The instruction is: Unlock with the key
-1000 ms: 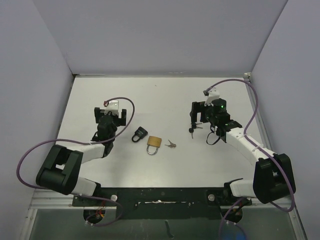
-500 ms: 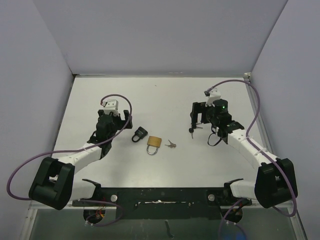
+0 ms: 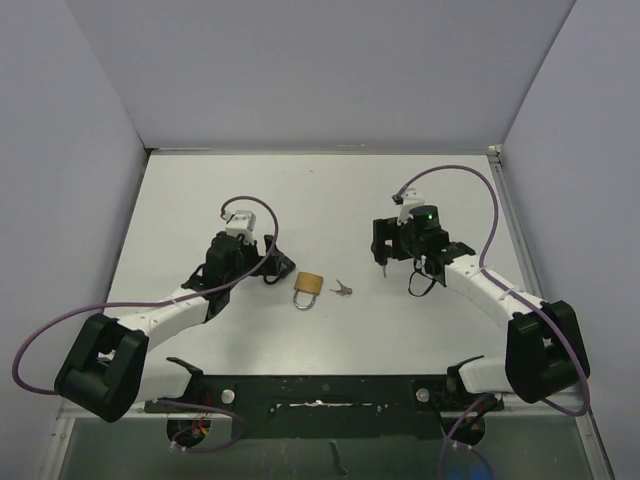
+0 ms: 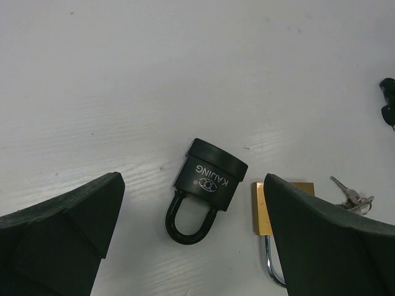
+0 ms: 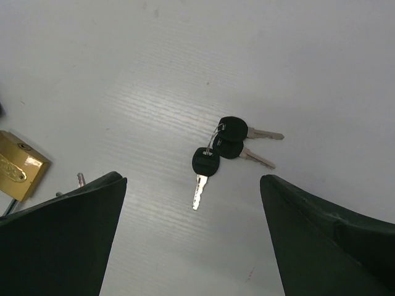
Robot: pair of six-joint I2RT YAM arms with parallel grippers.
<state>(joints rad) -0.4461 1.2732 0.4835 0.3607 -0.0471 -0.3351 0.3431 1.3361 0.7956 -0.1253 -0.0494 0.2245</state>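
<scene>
The left jaws stand wide open and hold nothing. In the left wrist view their two dark fingers (image 4: 62,234) fill the lower corners. The black padlock (image 4: 207,184) lies flat on the worktop (image 3: 320,200) in the gap between them, near the middle of the frame, with its shackle toward the bottom edge. The brass padlock (image 4: 281,206) lies just beside it to the right, partly hidden behind the right-hand finger. A small bunch of silver keys (image 4: 353,198) sits further right.

The right jaws are likewise spread wide and empty. In the right wrist view a ring of three black-headed keys (image 5: 223,147) lies between the fingers (image 5: 327,240), slightly above centre, touching neither.

The step in hand looks like the reach: each arm is lined up over its object and nothing is grasped yet. The black heads suggest these keys belong to the black padlock, though the pictures cannot confirm it.

Next, the right jaws would need to come down low and pinch a single key head, leaving its blade free. That is delicate, since the keys lie flat and close together. The left jaws would need to close across the lock body to steady it. The keyhole is not visible here.
</scene>
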